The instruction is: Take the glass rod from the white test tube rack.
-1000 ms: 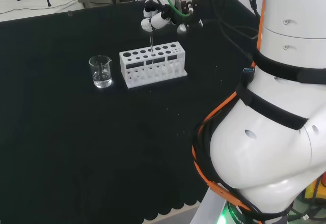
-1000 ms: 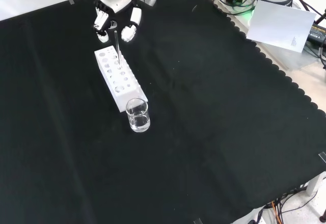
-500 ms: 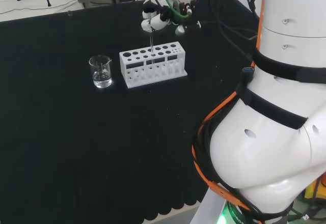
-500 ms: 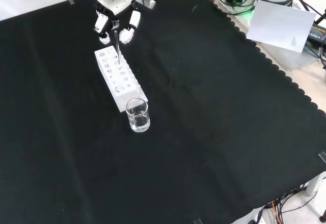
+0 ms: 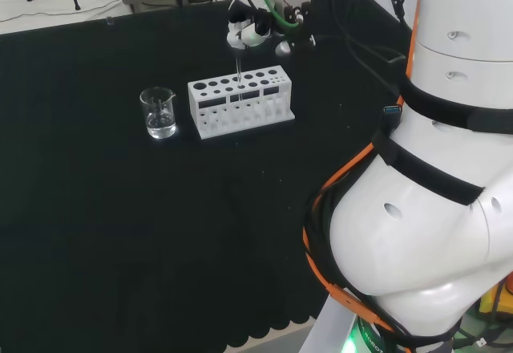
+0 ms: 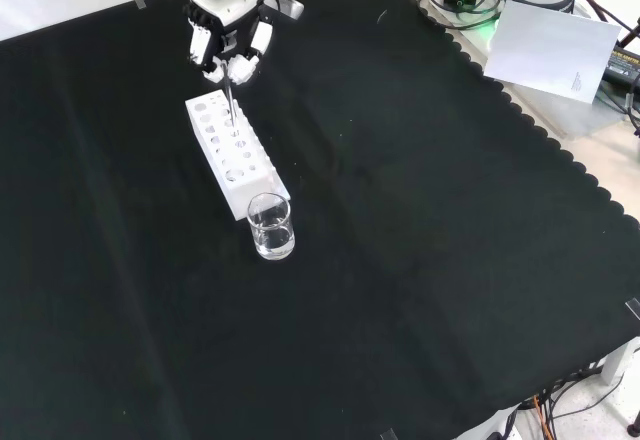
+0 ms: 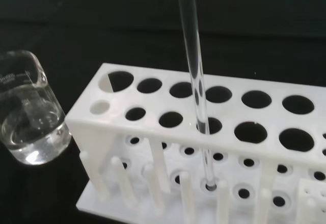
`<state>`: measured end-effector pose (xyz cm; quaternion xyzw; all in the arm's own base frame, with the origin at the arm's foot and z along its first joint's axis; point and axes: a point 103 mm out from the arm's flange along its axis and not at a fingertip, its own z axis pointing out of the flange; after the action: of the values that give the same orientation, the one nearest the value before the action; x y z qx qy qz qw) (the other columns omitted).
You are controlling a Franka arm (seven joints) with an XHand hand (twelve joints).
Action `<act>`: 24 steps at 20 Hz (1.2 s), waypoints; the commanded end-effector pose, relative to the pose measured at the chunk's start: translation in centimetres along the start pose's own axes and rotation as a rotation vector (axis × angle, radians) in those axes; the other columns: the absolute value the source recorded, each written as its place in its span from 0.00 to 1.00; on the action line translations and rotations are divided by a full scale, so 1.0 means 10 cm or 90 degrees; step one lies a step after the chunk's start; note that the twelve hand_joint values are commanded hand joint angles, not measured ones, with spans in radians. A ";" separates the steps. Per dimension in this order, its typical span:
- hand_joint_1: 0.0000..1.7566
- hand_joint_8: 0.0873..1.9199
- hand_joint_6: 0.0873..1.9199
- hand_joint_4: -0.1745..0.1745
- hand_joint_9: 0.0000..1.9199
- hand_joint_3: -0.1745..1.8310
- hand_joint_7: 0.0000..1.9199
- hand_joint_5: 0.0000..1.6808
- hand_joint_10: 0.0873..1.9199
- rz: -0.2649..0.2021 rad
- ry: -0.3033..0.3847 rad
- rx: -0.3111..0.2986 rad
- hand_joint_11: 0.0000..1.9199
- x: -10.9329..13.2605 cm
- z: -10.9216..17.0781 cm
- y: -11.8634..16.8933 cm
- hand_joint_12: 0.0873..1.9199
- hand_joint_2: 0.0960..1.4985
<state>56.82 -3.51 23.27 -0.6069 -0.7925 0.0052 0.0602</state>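
Black cloth covers the desk (image 6: 420,220), where a white rack (image 5: 240,101) with two rows of round holes stands beside a small glass beaker (image 5: 158,113) bearing faint white print too blurred to read. A thin, clear glass rod (image 7: 196,81) stands upright in a rack hole, its foot seated in the base plate. Above it, the hand (image 6: 226,45) has its fingers curled together round the rod's top.
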 end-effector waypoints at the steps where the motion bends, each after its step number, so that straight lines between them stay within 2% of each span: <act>1: 0.65 0.75 0.56 0.00 0.85 0.22 0.57 0.55 0.63 -0.006 0.020 -0.021 1.00 0.03 -0.03 0.03 0.53 0.66; 2: 0.65 0.75 0.56 0.00 0.86 0.22 0.57 0.56 0.62 -0.007 0.021 -0.024 1.00 0.04 -0.03 0.04 0.53 0.65; 4: 0.69 0.76 0.49 0.00 0.86 0.24 0.51 0.55 0.62 -0.005 0.033 -0.031 0.99 0.06 -0.06 0.03 0.52 0.65; 6: 0.71 0.77 0.46 0.00 0.87 0.26 0.48 0.54 0.62 -0.005 0.038 -0.043 0.98 0.08 -0.11 0.02 0.52 0.64; 8: 0.68 0.75 0.53 0.00 0.91 0.34 0.59 0.57 0.60 -0.004 0.046 -0.057 0.97 0.11 -0.19 0.00 0.51 0.57; 11: 0.67 0.74 0.59 0.00 0.94 0.45 0.67 0.59 0.59 -0.005 0.037 -0.069 0.96 0.15 -0.33 -0.06 0.52 0.48; 15: 0.67 0.74 0.60 0.00 0.96 0.49 0.70 0.60 0.58 0.002 0.023 -0.064 0.96 0.21 -0.51 -0.17 0.53 0.44; 24: 0.67 0.73 0.60 0.00 0.96 0.52 0.71 0.61 0.57 0.002 0.004 -0.062 0.95 0.39 -0.97 -0.43 0.53 0.42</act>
<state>54.91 -2.33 31.00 -0.6097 -0.7907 -0.0452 0.0314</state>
